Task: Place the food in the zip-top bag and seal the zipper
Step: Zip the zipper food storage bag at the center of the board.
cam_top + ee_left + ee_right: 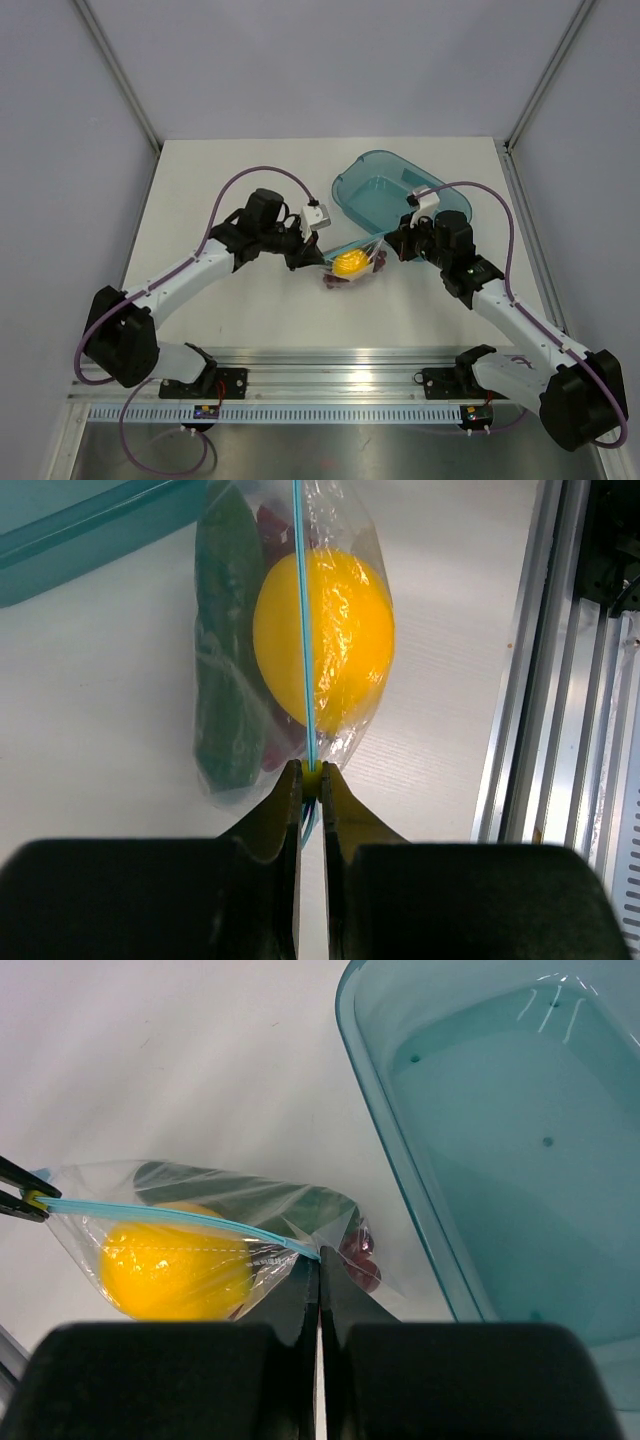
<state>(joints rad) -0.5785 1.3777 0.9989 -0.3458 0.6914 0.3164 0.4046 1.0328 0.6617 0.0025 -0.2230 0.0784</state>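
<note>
White table (pixel 200 200) with the left arm (pixel 190 270) and right arm (pixel 510 310) reaching inward toward each other. An empty teal tray (pixel 385 190) lies just beyond the meeting point, and the zip-top bag (pixel 362 250) is stretched between the two wrists, just beside the tray's near rim. All the food appears to be inside the bag. The dark green cucumber-like vegetable (pixel 225 680) lies along one wall, the lemon (pixel 340 640) bulges the middle, and the dark red grapes (pixel 360 1255) sit at the end near the right wrist. The light blue zipper (pixel 302 600) runs taut and straight as the bag's upper edge. The left gripper (pixel 311 772) is pinched nearly closed on one end of the strip, with the zipper's yellow slider between its fingers. The right gripper (pixel 319 1260) is pressed fully together on the opposite end. Whether the track is engaged along its whole length cannot be told from these views, nor whether the bag hangs or rests on the table. Handling: the film is thin, soft and slippery and will crumple under load. The lemon gives the bag most of its weight. The zipper strip is the one firm edge, so a hold is best taken there.
</note>
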